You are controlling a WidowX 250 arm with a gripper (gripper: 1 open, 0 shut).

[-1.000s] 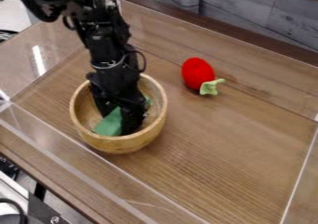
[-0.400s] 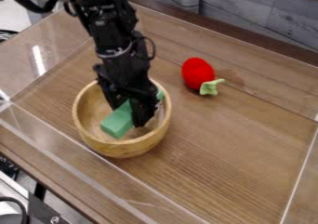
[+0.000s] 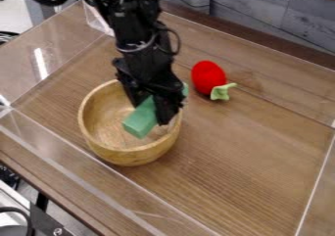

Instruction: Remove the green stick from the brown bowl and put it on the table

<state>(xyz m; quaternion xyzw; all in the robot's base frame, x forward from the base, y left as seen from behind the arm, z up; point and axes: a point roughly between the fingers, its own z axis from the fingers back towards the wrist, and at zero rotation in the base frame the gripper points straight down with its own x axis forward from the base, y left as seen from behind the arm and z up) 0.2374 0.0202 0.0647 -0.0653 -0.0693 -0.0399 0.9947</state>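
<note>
On a brown wood-grain table (image 3: 249, 181) ringed by low clear acrylic walls (image 3: 314, 196), a round light-brown wooden bowl (image 3: 105, 132) sits empty as the black robot arm (image 3: 137, 29) carries out the job's first half. Its gripper (image 3: 151, 111) is clamped on the flat mint-green stick (image 3: 143, 118), held tilted over the bowl's middle. Setting it down on open tabletop remains. A red strawberry-like toy (image 3: 210, 78) lies nearby, untouched.
</note>
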